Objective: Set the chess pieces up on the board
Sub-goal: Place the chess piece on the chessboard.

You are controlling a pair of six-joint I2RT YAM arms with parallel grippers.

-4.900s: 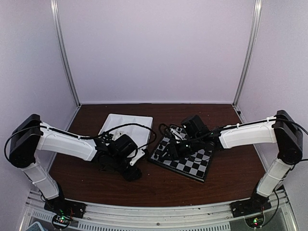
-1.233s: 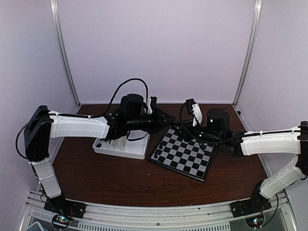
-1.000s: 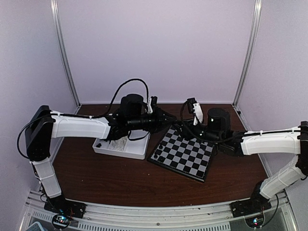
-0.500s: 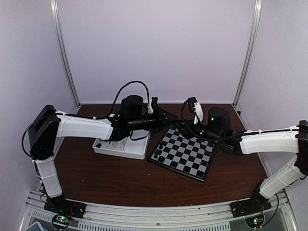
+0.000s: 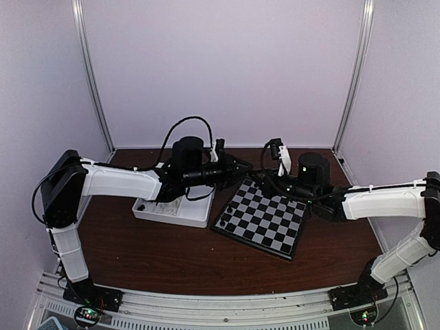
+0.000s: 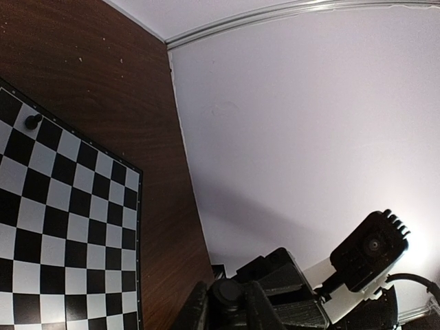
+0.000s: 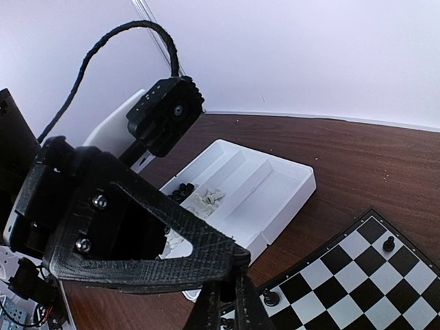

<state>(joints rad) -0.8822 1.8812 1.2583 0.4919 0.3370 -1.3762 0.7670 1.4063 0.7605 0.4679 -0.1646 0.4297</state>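
Where the left arm [image 5: 117, 182] stretches out from its corner, it crosses above the white tray [image 5: 155, 213], which sits on the brown table [image 5: 172, 265] just to the left of the board [image 5: 261, 220]. Seen from the right wrist, the tray holds a little clump of black chess pieces [image 7: 182, 193] with a few white ones right next to them; I cannot tell whether they share a compartment.

Past the tray's far right corner, the left gripper [image 5: 244, 168] hangs near the far corner of the board, its tip meeting the tip of the right gripper [image 5: 265, 180]. From its own wrist, the left claw's fingers [image 6: 197, 313] stand only a narrow way apart, with something dark and round between them. I cannot tell if that is a chessman or part of the other claw, nor if it is gripped. The right claw's jaws stand a narrow way apart, and I cannot make out whether anything is pinched there.

The board lies flat, turned at an angle to the table's edge, nearly all its squares bare. One black pawn [image 7: 270, 297] stands at its edge just beside the right fingertips. A second pawn [image 7: 388, 242] stands on a pale square near the far corner. The right arm [image 5: 381, 203] runs low across from the right side.
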